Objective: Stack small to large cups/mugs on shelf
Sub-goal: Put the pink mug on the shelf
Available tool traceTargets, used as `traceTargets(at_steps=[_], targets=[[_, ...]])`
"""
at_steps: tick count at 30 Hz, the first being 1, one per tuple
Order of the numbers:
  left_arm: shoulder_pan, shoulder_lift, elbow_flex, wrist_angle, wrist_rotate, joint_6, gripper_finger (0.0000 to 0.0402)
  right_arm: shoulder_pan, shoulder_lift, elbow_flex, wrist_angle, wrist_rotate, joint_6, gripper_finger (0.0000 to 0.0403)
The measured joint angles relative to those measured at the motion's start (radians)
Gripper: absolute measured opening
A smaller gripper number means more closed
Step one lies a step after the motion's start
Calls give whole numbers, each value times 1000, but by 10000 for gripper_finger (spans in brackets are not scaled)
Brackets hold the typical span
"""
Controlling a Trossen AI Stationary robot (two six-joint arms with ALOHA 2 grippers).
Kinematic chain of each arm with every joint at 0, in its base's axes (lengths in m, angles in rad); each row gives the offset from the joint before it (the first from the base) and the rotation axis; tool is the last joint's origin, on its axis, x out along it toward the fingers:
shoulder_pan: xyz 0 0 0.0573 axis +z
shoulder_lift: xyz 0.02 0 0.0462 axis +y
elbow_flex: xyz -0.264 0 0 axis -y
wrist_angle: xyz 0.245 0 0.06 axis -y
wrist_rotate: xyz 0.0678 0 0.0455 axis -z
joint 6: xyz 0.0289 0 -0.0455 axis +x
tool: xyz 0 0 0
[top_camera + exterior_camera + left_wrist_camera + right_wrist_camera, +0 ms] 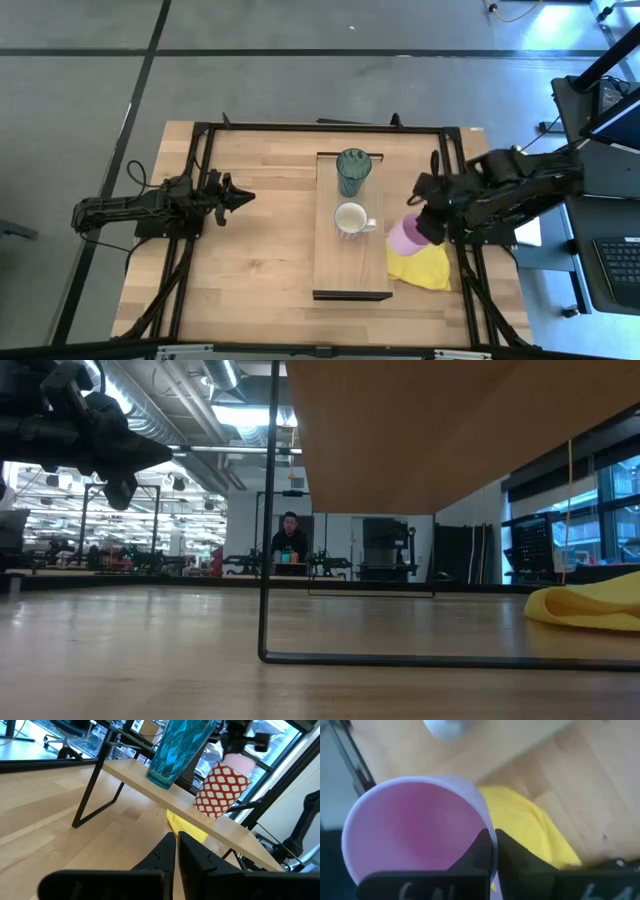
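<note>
No lettering or brand shows on any of the cups. The pink mug [407, 237] hangs in the right gripper [428, 222], whose fingers are pinched over its rim, one inside and one outside, just off the shelf's right edge and above a yellow cloth [421, 267]. In the right wrist view the pink mug [417, 827] is plain and pale inside; its handle is out of sight. On the shelf [349, 265], a long pale board on a thin dark frame, the teal tumbler [353, 170] stands near the far end, faceted and see-through, and the white mug [351, 218] stands midway, handle to the right. The left wrist view shows that mug's [221, 789] side patterned in red and white. The left gripper [238, 197] hovers left of the shelf, its fingers pressed together on nothing. A person [289, 541] sits far back in the room, too small to make out.
</note>
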Motion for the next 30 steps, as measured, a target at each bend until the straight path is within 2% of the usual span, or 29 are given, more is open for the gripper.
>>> traceTargets(at_steps=[6,11,15,23,27,30], targets=[[0,0,0,0,0,0,14,154,127,118,13,97,202,12],[0,0,0,0,0,0,24,225,225,181,37,166,332,12],[0,0,0,0,0,0,33,248,311,229,102,189,402,12],[0,0,0,0,0,0,45,259,510,392,106,207,476,13],[0,0,0,0,0,0,41,259,604,517,40,208,476,13],[0,0,0,0,0,0,36,259,665,611,-75,207,479,13]])
